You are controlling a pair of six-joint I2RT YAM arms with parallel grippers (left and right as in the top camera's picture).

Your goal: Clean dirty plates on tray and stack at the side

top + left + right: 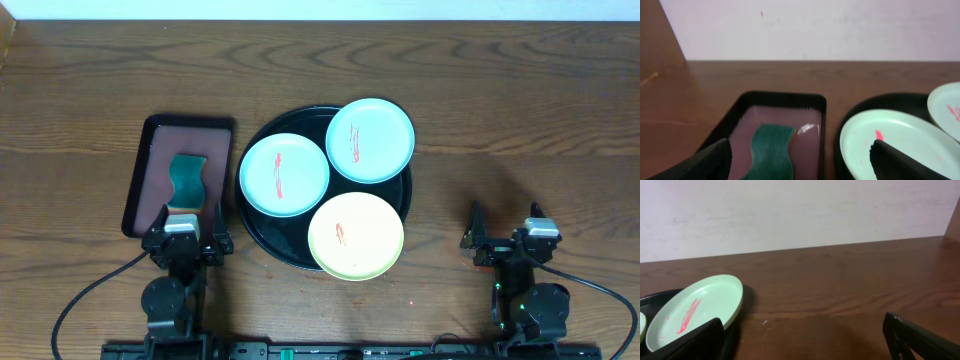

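Observation:
Three plates lie on the round black tray (272, 238) in the middle of the table. Two are pale aqua, one on the left (284, 174) and one at the back right (370, 140). The pale yellow plate (356, 236) is at the front. Each has a red smear in its centre. My left gripper (188, 215) stands open at the front left, just before the rectangular tray, holding nothing. The left wrist view shows the left aqua plate (900, 135) beside the right finger. Front right of the tray, my right gripper (505, 222) stands open over bare wood (802, 322).
Left of the round tray sits a rectangular black-rimmed tray (150, 160) with a reddish-brown inside. A wavy green sponge (187, 180) lies in it. Bare wooden table stretches to the right of the round tray and along the back.

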